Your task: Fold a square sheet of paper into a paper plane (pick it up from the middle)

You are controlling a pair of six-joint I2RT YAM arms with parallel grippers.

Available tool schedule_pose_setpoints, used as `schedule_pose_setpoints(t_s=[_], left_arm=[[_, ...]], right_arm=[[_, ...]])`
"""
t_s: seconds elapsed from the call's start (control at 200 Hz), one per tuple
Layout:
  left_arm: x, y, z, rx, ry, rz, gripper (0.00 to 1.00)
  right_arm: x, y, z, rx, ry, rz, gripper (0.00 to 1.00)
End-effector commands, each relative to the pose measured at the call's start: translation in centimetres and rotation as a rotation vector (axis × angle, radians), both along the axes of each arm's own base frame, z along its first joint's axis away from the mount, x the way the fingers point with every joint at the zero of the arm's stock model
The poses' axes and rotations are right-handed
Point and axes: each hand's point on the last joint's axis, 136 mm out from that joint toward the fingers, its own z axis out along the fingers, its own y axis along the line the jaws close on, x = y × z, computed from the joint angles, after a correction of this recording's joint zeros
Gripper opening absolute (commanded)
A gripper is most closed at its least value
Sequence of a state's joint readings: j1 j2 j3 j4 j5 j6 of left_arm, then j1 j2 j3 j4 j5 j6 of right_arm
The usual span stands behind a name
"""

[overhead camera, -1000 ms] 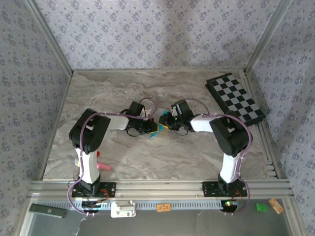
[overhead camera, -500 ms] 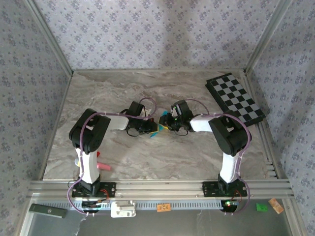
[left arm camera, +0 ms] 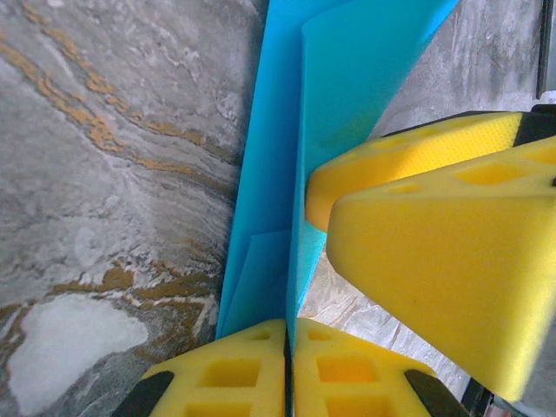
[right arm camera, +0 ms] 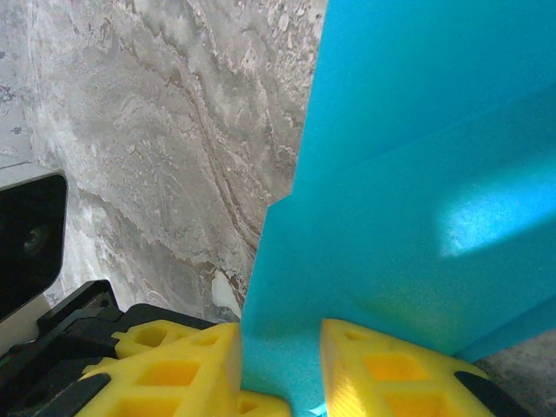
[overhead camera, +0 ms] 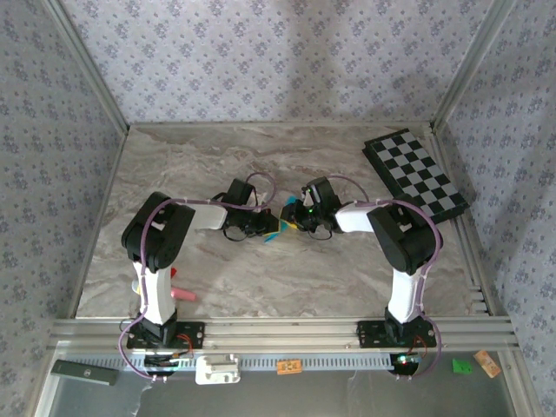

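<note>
R pincer staying put, gripping blue paper

You have a tabletop of grey marble pattern, with pale patches and rusty brown veins that show up close from the wrists. Its back wall, left wall and right wall all carry the same pale lilac wallpaper with small floral sprigs. Bare metal posts run along the corners, and a ribbed metal rail crosses the near edge. The light is soft and even.
</note>
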State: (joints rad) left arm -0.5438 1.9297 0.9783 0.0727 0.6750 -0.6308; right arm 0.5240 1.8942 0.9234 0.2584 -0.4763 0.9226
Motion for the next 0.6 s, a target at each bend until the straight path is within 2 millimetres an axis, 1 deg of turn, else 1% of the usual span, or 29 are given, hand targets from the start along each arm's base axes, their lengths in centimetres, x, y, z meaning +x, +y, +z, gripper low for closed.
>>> schedule_pose_setpoints(t_s=[0.0,0.43,0.595], left_arm=[[-1.4,1.1,-0.5,0.042,0.059,0.005,0.1],[-2.5,2.3,0.2,0.072,0.061,0.004,0.11],[-2.9,2.7,-0.2,0.093,0.07,0.003,0.1]], right_arm=[[-0.4,-1.3,-2.5,-0.07,0.06,-0.016,0.32],[-0.5,-1.4,-2.8,-0.08,0.073,-0.01,0.31],[-0.6,-1.4,-3.0,-0.089,0.083,-0.009,0.31]])
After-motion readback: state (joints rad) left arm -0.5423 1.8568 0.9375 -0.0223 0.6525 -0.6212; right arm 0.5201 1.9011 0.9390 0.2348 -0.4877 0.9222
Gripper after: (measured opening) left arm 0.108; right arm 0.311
